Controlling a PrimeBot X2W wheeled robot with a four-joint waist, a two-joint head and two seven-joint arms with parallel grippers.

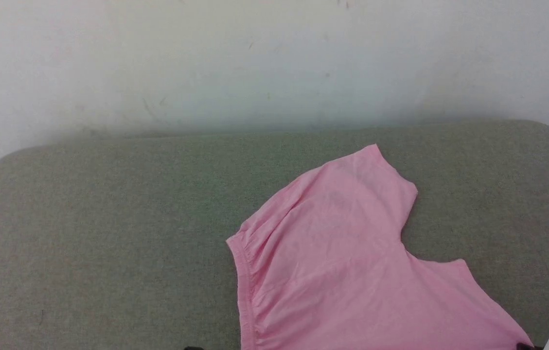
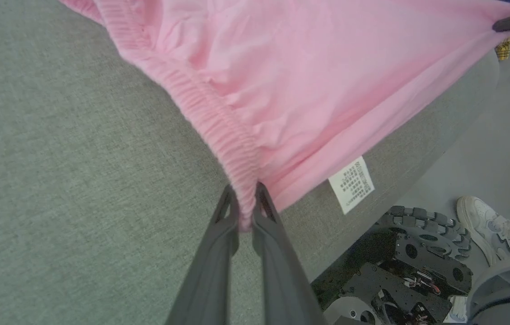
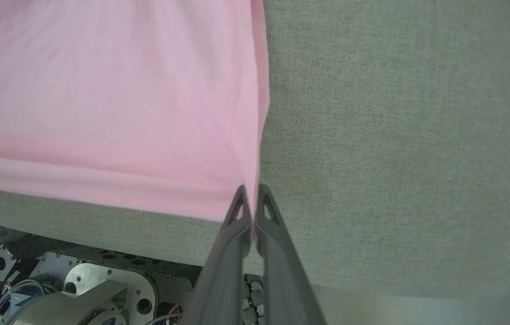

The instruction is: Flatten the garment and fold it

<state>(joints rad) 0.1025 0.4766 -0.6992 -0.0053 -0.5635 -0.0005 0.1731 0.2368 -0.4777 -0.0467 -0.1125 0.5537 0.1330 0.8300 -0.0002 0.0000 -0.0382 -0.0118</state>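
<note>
The pink shorts point(image 1: 332, 253) are lying nearly flat on the grey table point(image 1: 109, 233), near its front right. The left gripper point(image 2: 245, 211) is pinching the waistband point(image 2: 218, 117) and the right gripper point(image 3: 250, 205) is pinching a leg-hem corner. Flattening is looking done, with folding now begun.
</note>
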